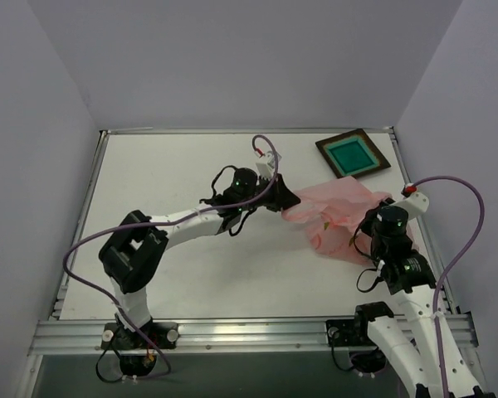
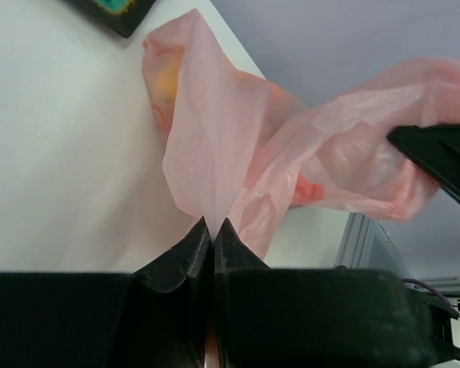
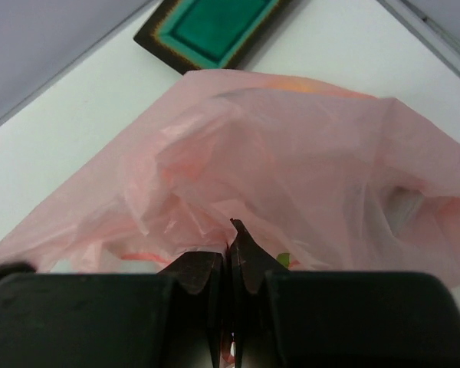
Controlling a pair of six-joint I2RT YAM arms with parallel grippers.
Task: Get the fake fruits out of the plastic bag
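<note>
Fig. The plastic bag (image 1: 336, 217) is held at the table's right, just near of the tray (image 1: 354, 153). L. gripper (image 2: 213, 226) and r. gripper (image 3: 235, 230) are each clamped on film, prob. to spread it. Fake fruits (image 2: 167, 83) are glimpsed inside.

Open table (image 1: 166, 166) at left, plastic bag (image 1: 340, 211) blocking right, tray (image 1: 354, 153) apparently just beyond

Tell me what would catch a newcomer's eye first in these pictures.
The crinkly pink plastic bag on the right of the table, stretched between both arms. The left gripper and right gripper are each shut on a fold of its film. Behind it, a dark tray with a teal centre lies near the far right corner.
</note>
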